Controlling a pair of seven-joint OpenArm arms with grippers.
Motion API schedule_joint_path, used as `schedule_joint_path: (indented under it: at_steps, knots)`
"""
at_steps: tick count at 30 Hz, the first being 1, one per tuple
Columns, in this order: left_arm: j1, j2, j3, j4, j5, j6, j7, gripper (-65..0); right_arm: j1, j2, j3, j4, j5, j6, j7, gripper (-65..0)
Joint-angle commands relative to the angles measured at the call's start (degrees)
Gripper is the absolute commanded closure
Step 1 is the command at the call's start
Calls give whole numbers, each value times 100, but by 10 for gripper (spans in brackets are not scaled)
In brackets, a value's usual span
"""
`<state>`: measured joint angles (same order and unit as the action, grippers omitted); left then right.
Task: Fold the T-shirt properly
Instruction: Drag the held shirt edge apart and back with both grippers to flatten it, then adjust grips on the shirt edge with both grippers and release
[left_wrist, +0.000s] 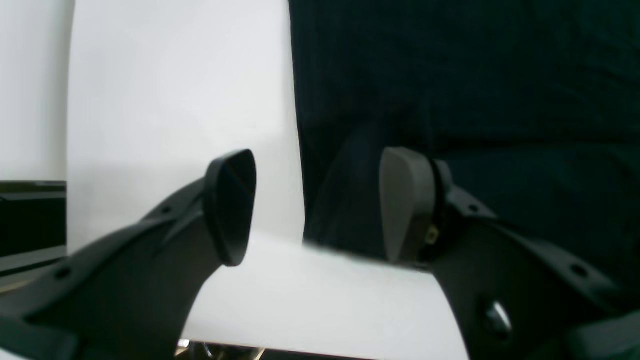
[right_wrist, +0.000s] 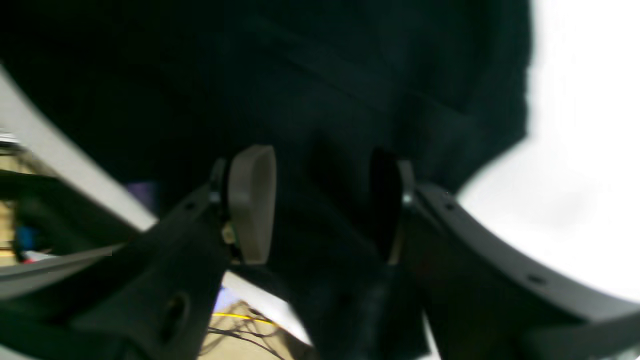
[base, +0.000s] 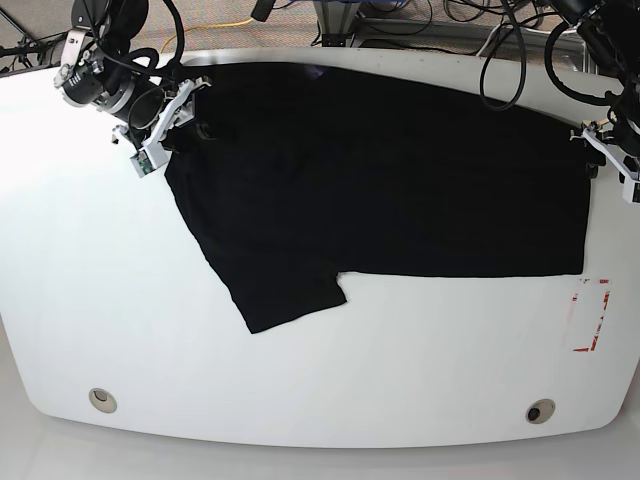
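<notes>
Since the T-shirt (base: 380, 170) lies spread across the table (base: 90, 300), print hidden, I have both claws gaping: left gripper (left_wrist: 317, 207) astride its hem corner, right gripper (right_wrist: 322, 205) over the shoulder (blurry view). Uneven pinches could skew the fold.

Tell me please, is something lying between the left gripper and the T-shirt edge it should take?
Nothing visible does. The left gripper is open at the corner of the T-shirt, with only bare white table around the edge.
</notes>
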<state>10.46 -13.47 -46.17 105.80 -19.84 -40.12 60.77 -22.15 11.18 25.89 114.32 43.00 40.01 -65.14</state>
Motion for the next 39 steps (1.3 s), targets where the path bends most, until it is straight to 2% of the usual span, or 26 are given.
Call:
schedule_joint_path:
  at_steps: [1,6,13,15,21,25,27,30,37,39]
  knots:
    - [-39,-81,-11,123,-104,12,-104,-365,-13,38,26,89,381,-1,101,-290]
    - [-74,-90,-477,71,-113,12,-104,-365,-66,20,18,80,399,-1,101,-290]
    - [-294,16,-600,79,-157,12,-104,-365,-84,20,18,80,399,-1,101,-290]
    - [-277,130,-468,123,-368,12,-16,-365,-84,20,18,80,399,-1,101,-290]
    - [57,156,103,563,-1318,12,819,-365,-84,56,18,80,390,-1,101,-290]
    - [365,165,332,756,-1871,12,855,-365,-75,20,18,80,390,-1,101,-290]
    - [488,165,419,756,-1959,12,855,-365,-66,20,18,80,390,-1,101,-290]
    - [629,165,499,704,-1907,12,837,-365,-75,29,18,80,390,-1,101,-290]
    - [348,147,657,-132,-852,12,819,-365,-75,29,18,80,390,-1,101,-287]
    - [172,121,648,-430,-632,12,749,-365,-57,29,18,-34,381,-1,101,-250]
